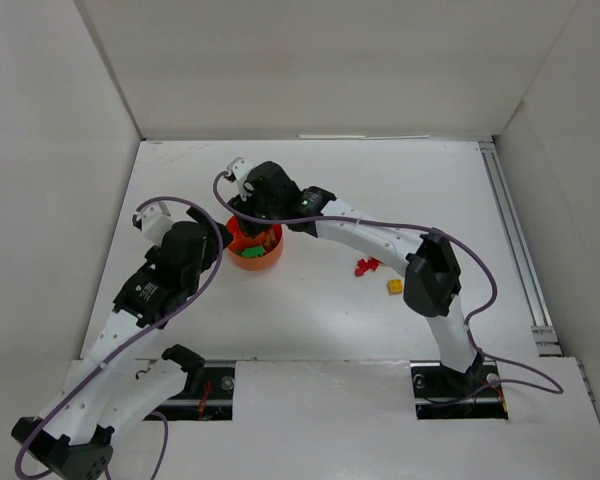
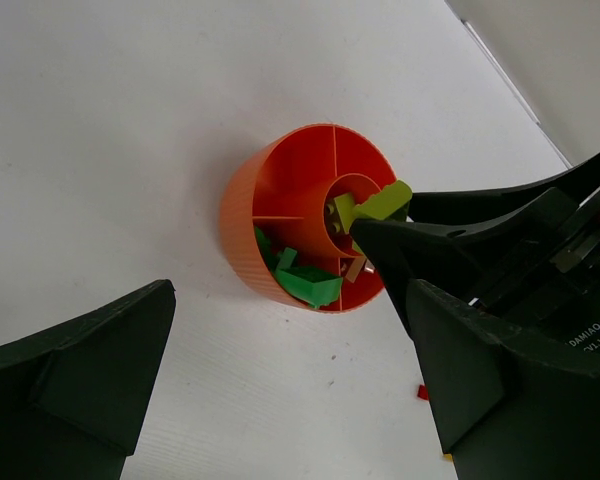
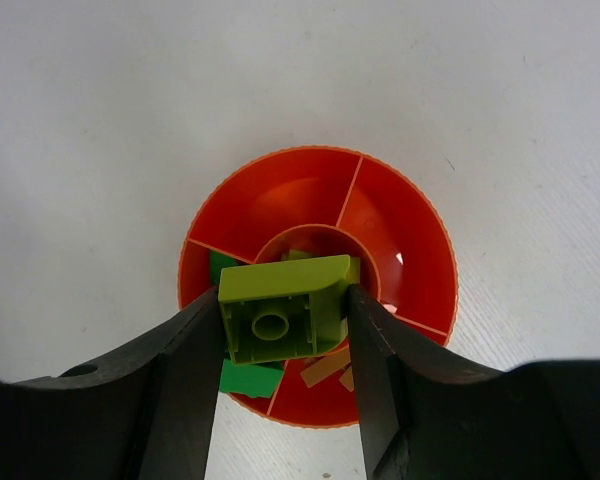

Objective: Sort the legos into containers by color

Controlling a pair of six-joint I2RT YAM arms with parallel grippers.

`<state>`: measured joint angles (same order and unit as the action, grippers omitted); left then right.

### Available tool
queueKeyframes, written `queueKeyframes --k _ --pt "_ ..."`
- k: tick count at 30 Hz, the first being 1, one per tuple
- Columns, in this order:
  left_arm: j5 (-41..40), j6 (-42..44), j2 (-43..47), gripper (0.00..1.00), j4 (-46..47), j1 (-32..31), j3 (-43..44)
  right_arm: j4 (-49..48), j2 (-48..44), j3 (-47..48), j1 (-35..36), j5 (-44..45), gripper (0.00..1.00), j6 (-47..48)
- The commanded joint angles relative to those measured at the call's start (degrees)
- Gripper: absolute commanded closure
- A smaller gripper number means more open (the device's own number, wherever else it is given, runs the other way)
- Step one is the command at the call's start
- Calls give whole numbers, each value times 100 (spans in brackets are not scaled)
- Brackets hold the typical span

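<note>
Right gripper [image 3: 285, 325] over divided orange-red bowl [image 3: 420, 230].
Its jaws clamp a lime brick [image 3: 280, 310] above the centre compartment; left gripper [image 2: 290, 330] jaws wide apart, empty.

The bowl [image 1: 252, 260] is overhung by the right claw [image 1: 248, 222]; a red brick [image 1: 365, 266] and a yellow brick [image 1: 394, 287] are strewn nearby.

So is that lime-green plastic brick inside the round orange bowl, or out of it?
Out: the right gripper holds the lime-green brick clamped over the orange bowl's centre.
</note>
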<state>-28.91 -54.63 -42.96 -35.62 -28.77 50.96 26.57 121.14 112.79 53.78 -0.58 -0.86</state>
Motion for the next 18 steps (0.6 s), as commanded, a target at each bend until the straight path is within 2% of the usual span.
queueKeyframes --k 1,5,12,16,18 --pt "-27 49 112 0 37 3 -69 -20 23 156 54 84 58 -2" --pt "-27 49 112 0 37 3 -121 -20 76 155 54 137 56 -2" --pt "-27 49 112 0 37 3 -121 33 129 155 54 260 43 -2" --pt "-27 49 112 0 37 3 -121 94 129 155 54 260 33 -2" --pt "-27 49 112 0 37 3 -121 147 129 155 54 312 31 -2"
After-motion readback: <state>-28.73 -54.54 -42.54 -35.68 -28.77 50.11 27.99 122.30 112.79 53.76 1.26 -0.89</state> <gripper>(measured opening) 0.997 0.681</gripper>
